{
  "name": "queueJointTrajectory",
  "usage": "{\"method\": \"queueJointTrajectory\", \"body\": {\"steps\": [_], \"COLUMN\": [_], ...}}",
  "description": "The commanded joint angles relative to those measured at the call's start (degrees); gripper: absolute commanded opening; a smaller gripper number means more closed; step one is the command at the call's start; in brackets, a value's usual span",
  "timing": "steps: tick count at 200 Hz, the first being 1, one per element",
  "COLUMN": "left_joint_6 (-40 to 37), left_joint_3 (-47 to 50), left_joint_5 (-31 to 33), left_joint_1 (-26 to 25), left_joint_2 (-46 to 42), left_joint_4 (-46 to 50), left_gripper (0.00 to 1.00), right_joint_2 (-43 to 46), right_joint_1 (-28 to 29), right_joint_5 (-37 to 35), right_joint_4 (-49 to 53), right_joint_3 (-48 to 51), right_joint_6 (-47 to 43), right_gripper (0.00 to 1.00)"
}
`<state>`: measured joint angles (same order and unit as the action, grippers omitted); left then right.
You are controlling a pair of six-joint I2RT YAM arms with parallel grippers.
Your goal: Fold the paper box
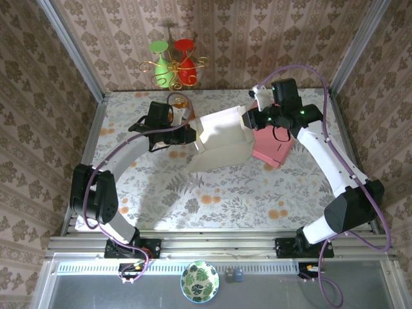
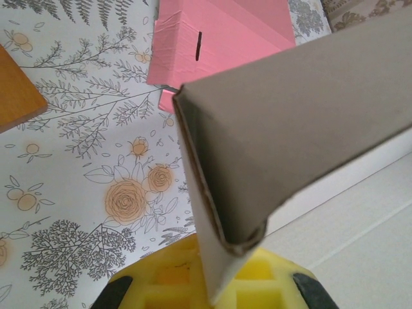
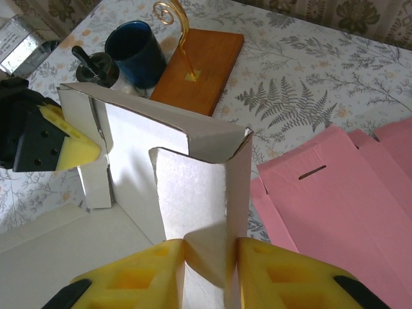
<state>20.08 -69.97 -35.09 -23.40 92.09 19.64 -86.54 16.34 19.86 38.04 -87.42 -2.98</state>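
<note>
Plainly half-built, the white paper box (image 1: 219,151) is held in the air over the far middle of the table, between the two arms, with its walls raised and its top open. The left gripper (image 2: 215,273) is pressed together on a side flap at the box's left end, apparently to keep that wall upright. The right gripper (image 3: 209,250) pinches the folded wall at the opposite corner, one yellow pad on each side of the card, probably to steady the corner while the flaps are brought together. Whether the small corner tab is already tucked under is hard to tell from here. Just beside the box, on its right, lies a flat pink box blank (image 3: 335,212), partly under the right arm and likely waiting its turn. Behind the box stand a wooden base (image 3: 203,61) with a gold wire stem and a blue cup (image 3: 135,51). Underneath is a pale tablecloth (image 1: 212,199) printed with ferns and orange blossoms. Panels of brown damask wallpaper (image 1: 257,32) close in the cell, and a leaf-patterned bowl (image 1: 199,282) rests below the near rail.
</note>
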Motion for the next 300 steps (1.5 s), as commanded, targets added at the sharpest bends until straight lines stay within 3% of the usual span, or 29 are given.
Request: {"method": "queueJointTrajectory", "body": {"steps": [1, 146, 212, 258, 300], "left_joint_6": [-1.3, 1.4, 1.0, 1.7, 2.7], "left_joint_3": [-2.6, -6.2, -6.7, -8.0, -9.3], "left_joint_5": [1.7, 5.3, 5.7, 9.3, 12.5], "left_joint_1": [-0.7, -2.4, -4.7, -6.0, -8.1], "left_joint_2": [-2.1, -1.4, -1.5, -1.6, -1.1], "left_joint_4": [2.3, 3.9, 4.9, 7.2, 8.6], "left_gripper": [0.00, 0.00, 0.00, 0.00, 0.00], "right_joint_2": [-0.8, 1.7, 0.2, -3.2, -7.6], "right_joint_1": [0.9, 3.0, 4.6, 8.5, 10.7], "right_joint_5": [-2.1, -10.2, -14.8, -29.0, -43.0], "right_joint_4": [1.2, -1.5, -3.8, -2.2, 4.6], "right_joint_3": [-0.5, 7.3, 6.9, 4.3, 0.0], "right_joint_6": [-0.2, 3.6, 6.4, 10.5, 18.6], "right_gripper": [0.29, 0.37, 0.27, 0.14, 0.09]}}
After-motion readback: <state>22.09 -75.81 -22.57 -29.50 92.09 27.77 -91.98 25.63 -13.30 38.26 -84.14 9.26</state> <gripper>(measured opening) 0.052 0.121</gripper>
